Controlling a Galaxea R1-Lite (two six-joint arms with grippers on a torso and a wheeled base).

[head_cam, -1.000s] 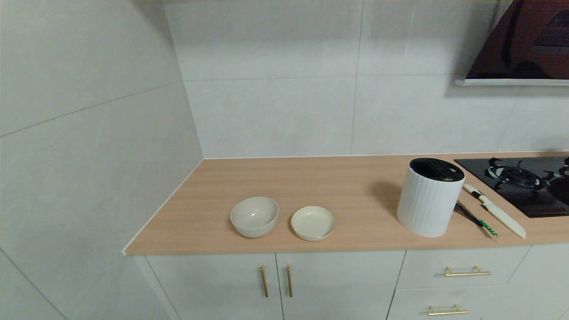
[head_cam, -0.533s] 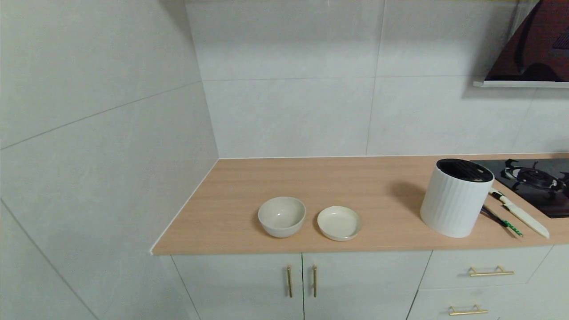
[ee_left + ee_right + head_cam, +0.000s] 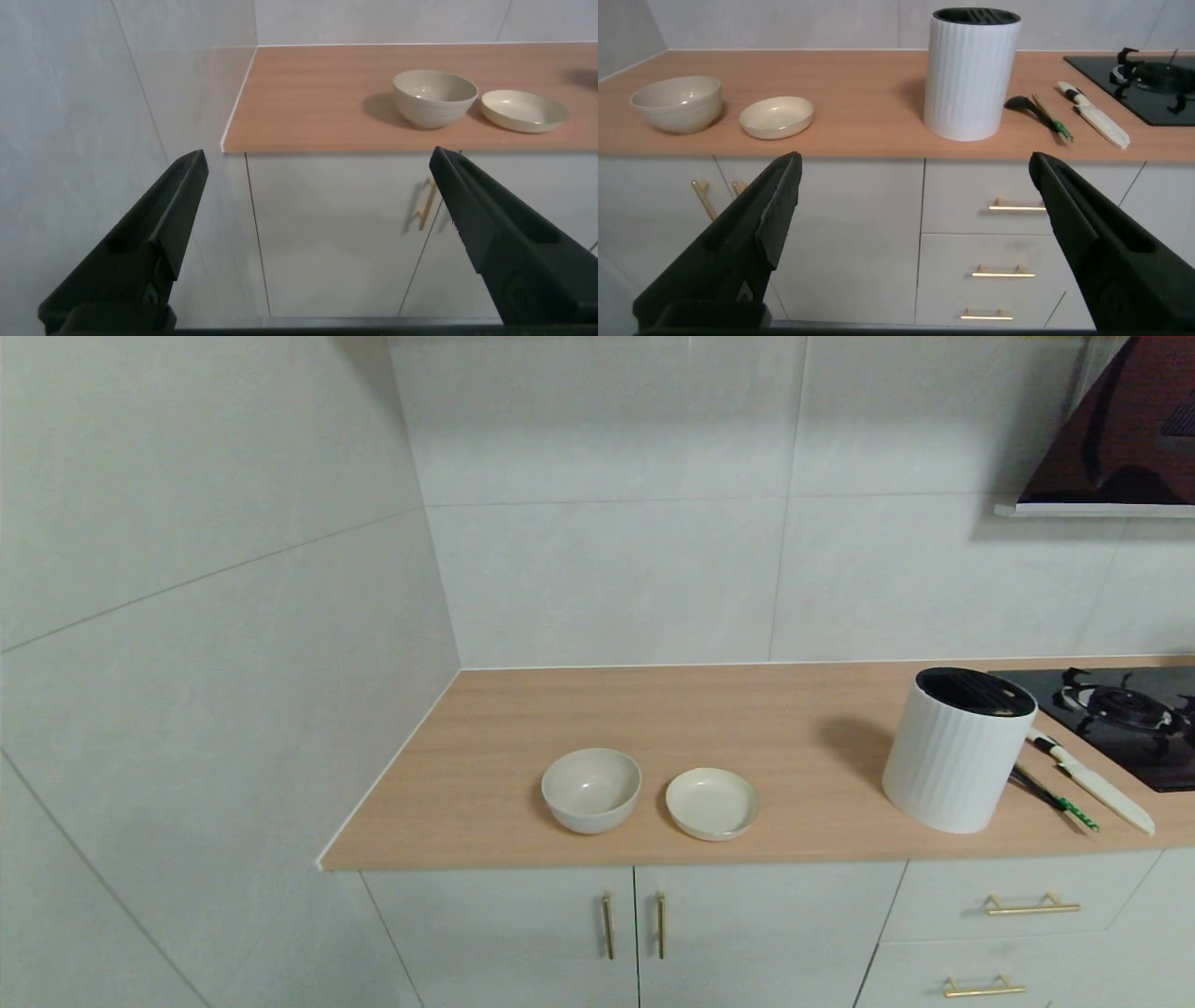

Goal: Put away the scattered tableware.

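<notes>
Glossy bowl (image 3: 591, 791), matt wood-grain countertop (image 3: 653, 719)

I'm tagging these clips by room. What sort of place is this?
Most likely a home kitchen: a gas hob set into the wooden counter, a range hood above it, and a bowl on the counter.

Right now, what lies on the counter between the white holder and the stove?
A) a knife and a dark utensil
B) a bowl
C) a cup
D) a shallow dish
A: the knife and the utensil lie side by side on the counter, between the holder and the stove.
</notes>
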